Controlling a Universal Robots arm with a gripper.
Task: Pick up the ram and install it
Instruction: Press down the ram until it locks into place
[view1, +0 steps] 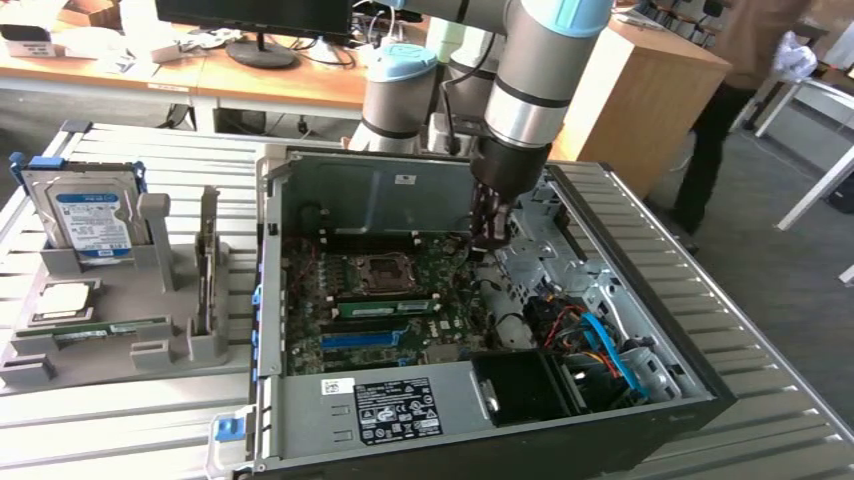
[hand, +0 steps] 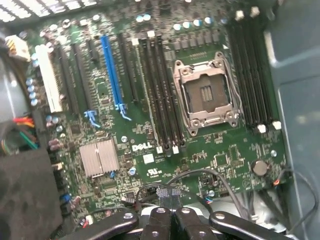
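Observation:
A narrow green ram stick (view1: 100, 328) stands on its long edge in the grey holder (view1: 160, 345) at the exterior view's left. A second green stick (view1: 384, 306) stands in a motherboard slot just in front of the CPU socket (view1: 378, 270). My gripper (view1: 491, 240) hangs inside the open computer case, beside the socket toward the exterior view's right, apart from both sticks. In the wrist view my gripper (hand: 167, 196) is shut with nothing between its fingers, above cables at the board's edge. The black memory slots (hand: 160, 95) and the CPU socket (hand: 206, 92) lie beyond it.
The case walls (view1: 274, 260) surround the motherboard. A long blue slot (hand: 112, 70) and a silver heatsink (hand: 99, 157) lie on the board. The holder also carries a silver hard drive (view1: 91, 215) and a chip (view1: 64, 300). A person (view1: 747, 80) stands behind the case at the right.

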